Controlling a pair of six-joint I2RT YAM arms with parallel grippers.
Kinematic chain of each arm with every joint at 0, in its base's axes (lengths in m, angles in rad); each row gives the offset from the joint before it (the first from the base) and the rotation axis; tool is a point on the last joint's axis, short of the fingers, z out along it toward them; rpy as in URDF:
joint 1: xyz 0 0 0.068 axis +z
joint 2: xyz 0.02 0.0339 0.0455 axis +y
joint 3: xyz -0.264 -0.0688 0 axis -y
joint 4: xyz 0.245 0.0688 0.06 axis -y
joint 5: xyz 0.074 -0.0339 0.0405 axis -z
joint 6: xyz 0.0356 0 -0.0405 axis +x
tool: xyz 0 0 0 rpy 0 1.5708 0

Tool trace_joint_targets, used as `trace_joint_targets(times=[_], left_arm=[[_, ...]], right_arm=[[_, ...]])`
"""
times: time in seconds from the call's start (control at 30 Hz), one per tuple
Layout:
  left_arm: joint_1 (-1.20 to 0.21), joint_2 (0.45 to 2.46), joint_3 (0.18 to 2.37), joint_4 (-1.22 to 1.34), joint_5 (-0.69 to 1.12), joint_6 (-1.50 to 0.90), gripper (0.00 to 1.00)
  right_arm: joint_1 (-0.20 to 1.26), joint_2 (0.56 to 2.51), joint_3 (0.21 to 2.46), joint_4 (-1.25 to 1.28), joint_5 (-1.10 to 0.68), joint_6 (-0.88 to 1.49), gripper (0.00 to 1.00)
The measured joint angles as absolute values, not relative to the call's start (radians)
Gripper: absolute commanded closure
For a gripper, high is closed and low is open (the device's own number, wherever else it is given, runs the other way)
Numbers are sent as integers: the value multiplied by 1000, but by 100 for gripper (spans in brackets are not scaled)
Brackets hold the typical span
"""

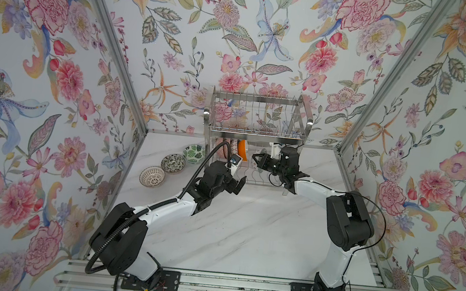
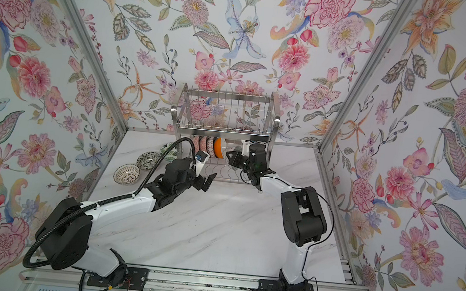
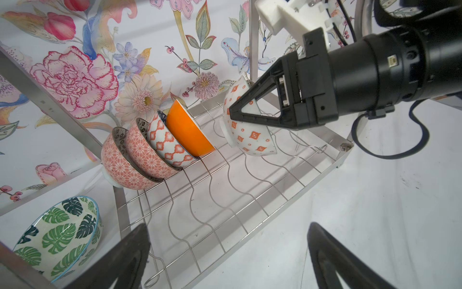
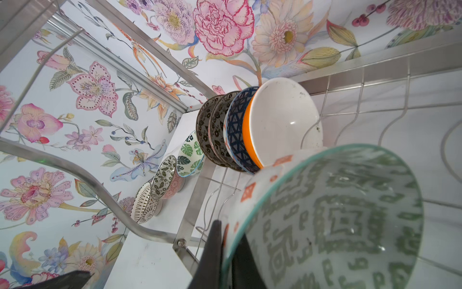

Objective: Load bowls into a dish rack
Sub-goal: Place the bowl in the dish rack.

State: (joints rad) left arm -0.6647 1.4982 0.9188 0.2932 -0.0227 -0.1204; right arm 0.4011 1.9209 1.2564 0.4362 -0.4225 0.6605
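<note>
The dish rack [image 1: 259, 98] [image 2: 228, 94] stands at the back of the table. Several bowls lean on edge in a row on its lower tier: two pinkish ones [image 3: 120, 165], a lattice-patterned one [image 3: 165, 142] and an orange one [image 3: 187, 130] [image 4: 282, 120]. My right gripper [image 1: 255, 158] [image 3: 232, 112] [image 4: 230, 250] is shut on the rim of a white bowl with orange diamonds outside and a green pattern inside [image 3: 250, 140] [image 4: 337, 220]. It holds this bowl tilted, low over the lower wires and apart from the orange bowl. My left gripper [image 1: 237, 183] [image 2: 208, 178] [image 3: 227, 232] is open and holds nothing, at the rack's front edge.
Three bowls sit on the table left of the rack: a green leaf bowl [image 1: 194, 153] [image 3: 60, 237], a black-white floral bowl [image 1: 173, 163] and a white lattice-patterned bowl [image 1: 152, 176]. The rack's steel leg [image 3: 122, 215] stands between them and the lower tier. Floral walls close in three sides.
</note>
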Motion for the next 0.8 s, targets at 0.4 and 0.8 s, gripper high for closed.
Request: trace_joint_targets(times=[0.4,0.8], left_arm=[[-664,1500,886,328,-113,-81,1],[-664,1520,889,363,-121,-154,1]], right_arm=[[392,2058,1375,469,-424,739,100],[369,2135,1449,506,-456,784,100]])
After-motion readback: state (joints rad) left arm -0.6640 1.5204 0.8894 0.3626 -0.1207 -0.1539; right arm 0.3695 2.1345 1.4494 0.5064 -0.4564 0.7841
